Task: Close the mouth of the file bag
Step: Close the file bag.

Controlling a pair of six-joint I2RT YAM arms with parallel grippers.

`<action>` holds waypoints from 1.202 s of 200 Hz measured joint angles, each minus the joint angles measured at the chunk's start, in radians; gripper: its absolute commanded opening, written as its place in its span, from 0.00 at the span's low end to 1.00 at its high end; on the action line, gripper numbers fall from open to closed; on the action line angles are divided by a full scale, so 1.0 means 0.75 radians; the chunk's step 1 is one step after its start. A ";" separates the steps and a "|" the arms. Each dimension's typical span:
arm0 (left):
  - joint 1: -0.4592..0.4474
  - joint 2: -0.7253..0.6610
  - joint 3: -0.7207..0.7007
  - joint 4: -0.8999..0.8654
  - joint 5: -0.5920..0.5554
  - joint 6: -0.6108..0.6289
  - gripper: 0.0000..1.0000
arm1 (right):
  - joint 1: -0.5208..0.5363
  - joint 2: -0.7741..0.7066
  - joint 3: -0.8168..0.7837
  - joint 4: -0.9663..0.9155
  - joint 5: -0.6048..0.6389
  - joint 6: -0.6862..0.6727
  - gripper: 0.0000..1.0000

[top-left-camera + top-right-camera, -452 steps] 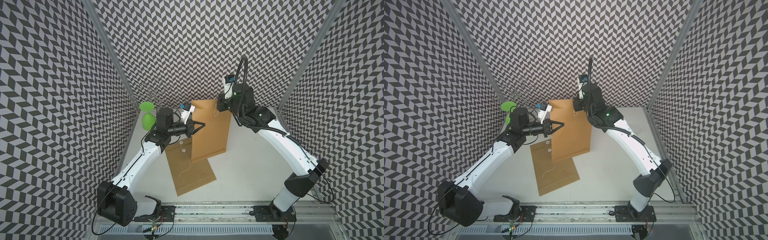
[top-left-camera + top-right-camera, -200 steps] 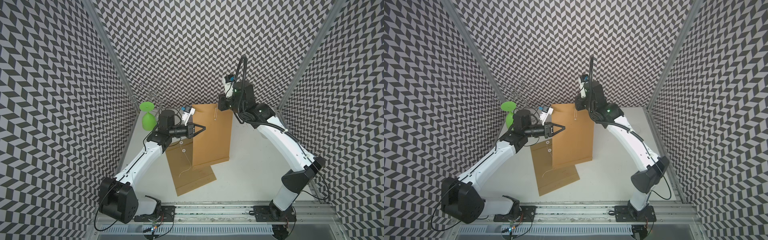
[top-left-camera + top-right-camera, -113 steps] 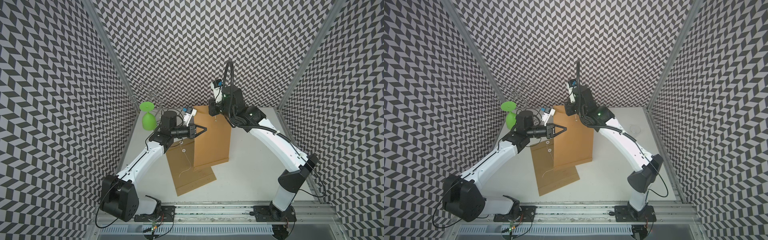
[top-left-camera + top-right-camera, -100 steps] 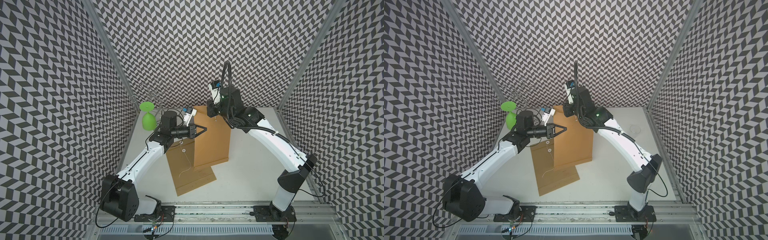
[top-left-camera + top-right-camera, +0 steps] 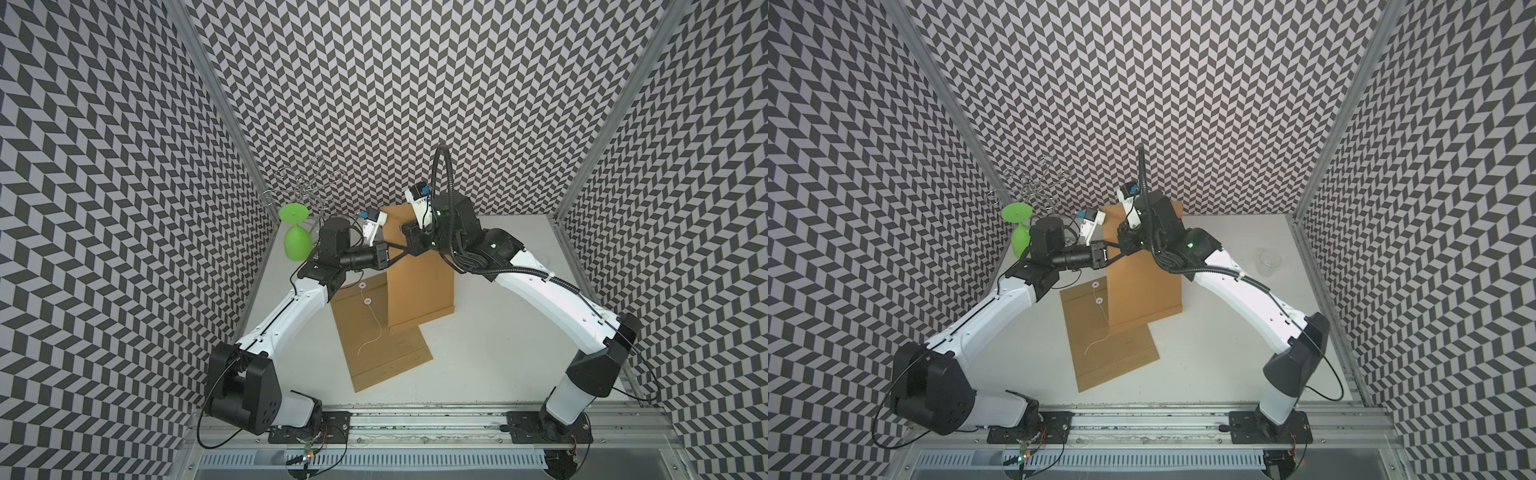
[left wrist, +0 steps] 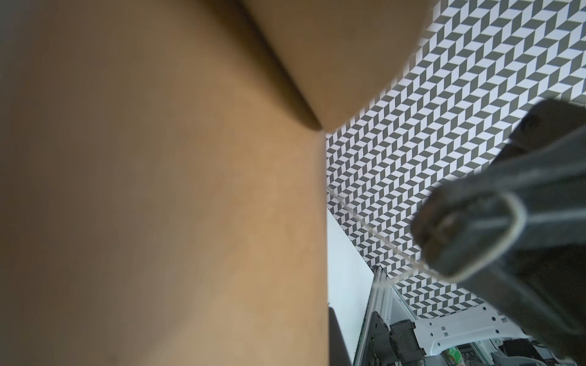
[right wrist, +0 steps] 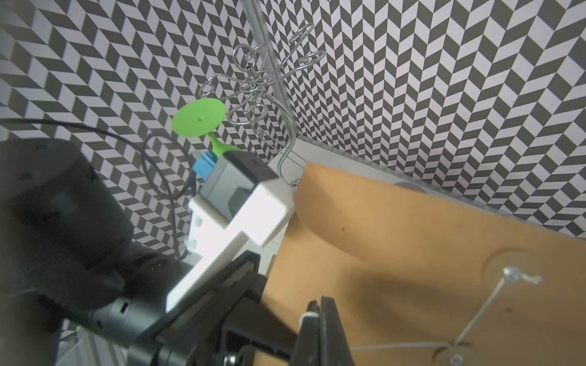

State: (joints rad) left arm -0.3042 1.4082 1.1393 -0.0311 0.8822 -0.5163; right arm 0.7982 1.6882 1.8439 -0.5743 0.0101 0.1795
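Note:
A brown file bag (image 5: pixel 419 282) (image 5: pixel 1142 291) stands tilted, its lower end resting on a second file bag (image 5: pixel 382 345) that lies flat. My left gripper (image 5: pixel 409 250) (image 5: pixel 1125 251) is shut on the tilted bag's left edge; in the left wrist view the bag (image 6: pixel 158 190) hides one of its jaws. My right gripper (image 5: pixel 404 232) (image 7: pixel 318 302) hangs right beside the left one, shut on the bag's white string (image 7: pixel 480 311). The string runs from the upper disc (image 7: pixel 510 269) round the lower disc (image 7: pixel 453 355) to the jaws. The flap (image 7: pixel 364 202) is folded over.
A green goblet (image 5: pixel 297 237) hangs upside down on a wire rack (image 5: pixel 307 191) at the back left corner. A clear cup (image 5: pixel 1268 262) stands at the right. The flat bag's loose string (image 5: pixel 374 328) lies on it. Patterned walls enclose three sides.
My right gripper has swung left along the top of the bag to just beside the left gripper, drawing the string with it. The left gripper and the bag have hardly moved.

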 measured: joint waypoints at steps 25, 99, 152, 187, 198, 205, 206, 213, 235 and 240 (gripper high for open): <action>0.034 0.002 0.046 0.007 0.000 -0.003 0.00 | 0.000 -0.060 -0.087 0.040 -0.069 0.024 0.00; 0.068 0.002 0.143 0.011 0.007 -0.001 0.00 | -0.004 -0.149 -0.337 0.119 -0.171 0.073 0.00; 0.069 0.002 0.172 -0.002 0.010 0.013 0.00 | -0.014 -0.149 -0.380 0.139 -0.202 0.093 0.00; 0.069 0.002 0.185 0.002 0.034 0.004 0.00 | -0.038 -0.154 -0.418 0.175 -0.220 0.102 0.00; 0.069 0.002 0.185 0.001 0.039 0.002 0.00 | -0.049 -0.158 -0.433 0.179 -0.224 0.103 0.00; 0.069 0.002 0.186 0.001 0.041 0.001 0.00 | -0.058 -0.160 -0.440 0.179 -0.226 0.103 0.00; 0.069 0.002 0.187 0.000 0.041 0.000 0.00 | -0.058 -0.160 -0.441 0.180 -0.227 0.103 0.00; 0.069 0.002 0.192 -0.002 0.043 -0.002 0.00 | -0.069 -0.164 -0.449 0.182 -0.233 0.104 0.00; 0.070 0.001 0.222 -0.002 0.060 -0.004 0.00 | -0.111 -0.177 -0.480 0.198 -0.251 0.107 0.00; 0.070 0.000 0.226 -0.001 0.064 -0.007 0.00 | -0.124 -0.180 -0.486 0.207 -0.257 0.107 0.00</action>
State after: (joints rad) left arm -0.2516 1.4082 1.3090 -0.0315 0.9298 -0.5217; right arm 0.7052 1.5532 1.4792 -0.4194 -0.1825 0.2596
